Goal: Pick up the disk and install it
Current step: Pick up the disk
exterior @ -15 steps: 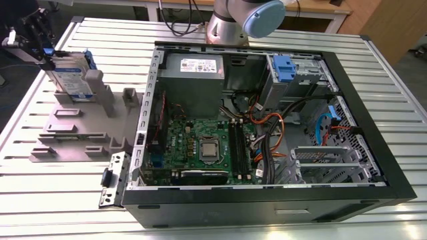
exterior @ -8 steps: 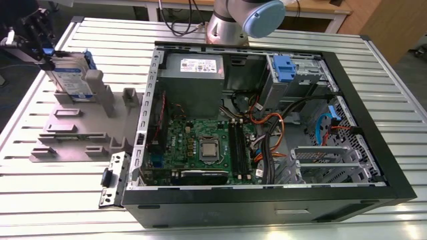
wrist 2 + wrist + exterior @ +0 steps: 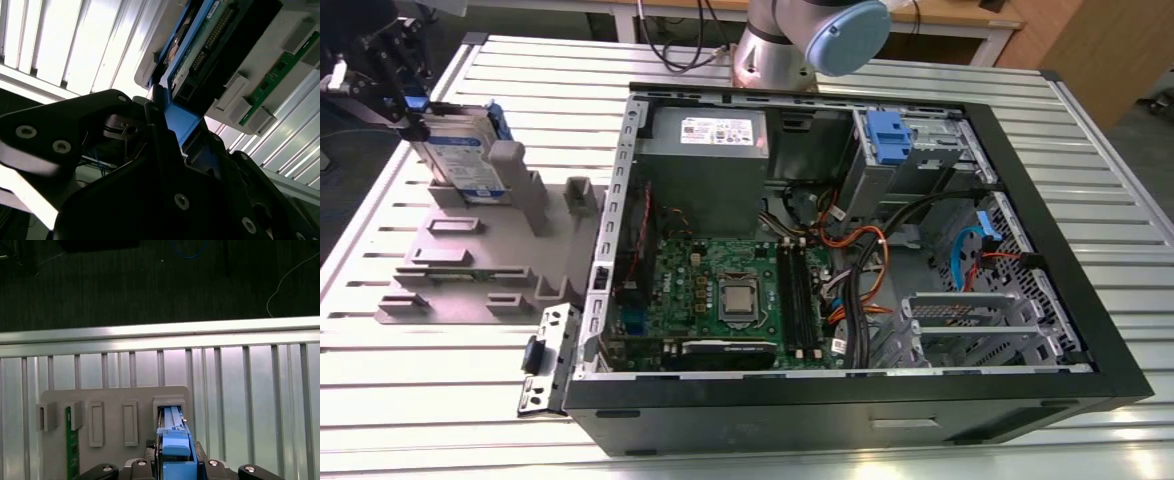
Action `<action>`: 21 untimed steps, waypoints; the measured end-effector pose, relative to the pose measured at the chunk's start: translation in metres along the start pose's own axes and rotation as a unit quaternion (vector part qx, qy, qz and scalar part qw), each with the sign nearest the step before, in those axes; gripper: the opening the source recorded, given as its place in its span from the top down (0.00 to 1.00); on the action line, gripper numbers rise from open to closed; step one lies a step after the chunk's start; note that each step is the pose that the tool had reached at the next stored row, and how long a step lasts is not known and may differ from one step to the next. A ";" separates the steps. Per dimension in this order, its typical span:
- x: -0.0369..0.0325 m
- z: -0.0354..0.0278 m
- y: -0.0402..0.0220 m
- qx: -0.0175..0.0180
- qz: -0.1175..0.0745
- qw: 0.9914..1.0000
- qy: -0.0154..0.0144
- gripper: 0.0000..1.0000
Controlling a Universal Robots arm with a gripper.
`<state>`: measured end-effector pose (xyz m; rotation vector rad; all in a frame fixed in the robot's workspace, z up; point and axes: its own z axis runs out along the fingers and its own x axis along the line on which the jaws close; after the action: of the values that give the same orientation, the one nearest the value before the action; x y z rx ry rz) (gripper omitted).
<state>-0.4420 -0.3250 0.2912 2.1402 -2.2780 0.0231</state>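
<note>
Surface: ribbed aluminium table (image 3: 427, 400), silver slats running across it; dark floor (image 3: 150, 280) beyond its edge in the first wrist view

Item 1, the disk (image 3: 460, 160): silver drive with a blue-and-white label, framed by a blue carrier. It stands upright on edge in a slot of the grey holder, at the exterior view's left, well apart from the computer case. The first wrist view shows its blue top edge (image 3: 175, 445) rising out of the slot; the second wrist view shows its connector side (image 3: 200, 45).

Item 2, gripper (image 3: 411, 112): black, at the disk's upper end. In both wrist views its fingers press against the two sides of the blue carrier (image 3: 176, 467) (image 3: 175, 135), so it is clamped on the disk while the disk's lower part sits in the slot.

Item 3, grey holder (image 3: 467, 260): flat moulded plate with several raised slots, lying on the table just beside the case. A green memory module (image 3: 69, 445) stands in another slot, apart from the disk.

Item 4, computer case (image 3: 1067, 300): black, lying on its side, open. Inside: green motherboard (image 3: 707, 270), grey power supply (image 3: 707, 140) with a white sticker, small blue bracket (image 3: 887, 135) in the drive bay at the far corner, orange and black cables (image 3: 861, 260) between them.

Item 5, arm (image 3: 781, 45): silver base with a blue cap, behind the case
</note>
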 end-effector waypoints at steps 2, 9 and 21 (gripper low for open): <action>0.0000 0.0000 0.0000 0.000 -0.002 1.000 0.000 0.62; 0.0000 0.0000 0.0000 0.000 -0.010 1.000 0.000 0.62; 0.0000 0.0000 0.0000 0.000 -0.010 1.000 0.000 0.55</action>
<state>-0.4420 -0.3250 0.2911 2.1636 -2.2560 0.0234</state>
